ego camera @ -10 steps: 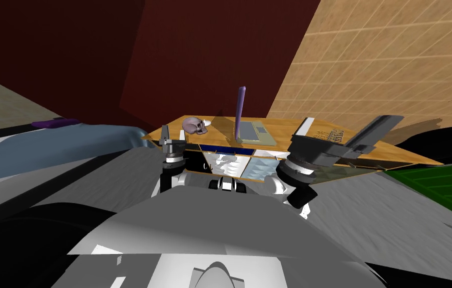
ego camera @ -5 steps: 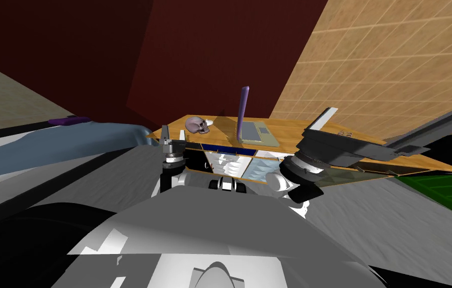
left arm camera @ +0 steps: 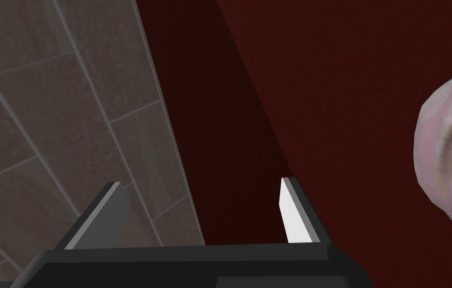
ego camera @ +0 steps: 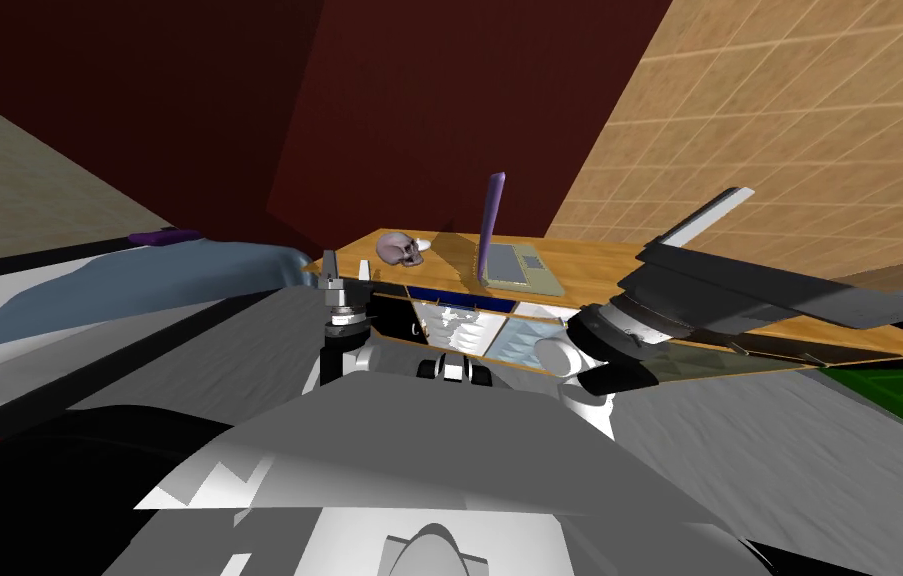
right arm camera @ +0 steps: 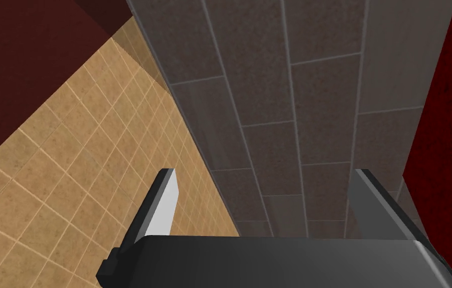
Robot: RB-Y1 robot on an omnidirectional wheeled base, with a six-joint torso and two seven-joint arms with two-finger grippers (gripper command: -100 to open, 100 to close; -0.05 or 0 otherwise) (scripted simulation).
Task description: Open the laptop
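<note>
On the desk (ego camera: 594,266), laptop (ego camera: 511,262) lid stands upright; left gripper (left arm camera: 199,182) and right gripper (right arm camera: 265,172) spread, empty

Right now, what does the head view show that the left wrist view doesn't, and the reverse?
Head view, not wrist: the laptop, lid already upright, on the wooden desk. Left wrist, not head: tile seams on a grey surface behind the fingers. Both: the skull, the open left pincer, the dark red wall.
</note>
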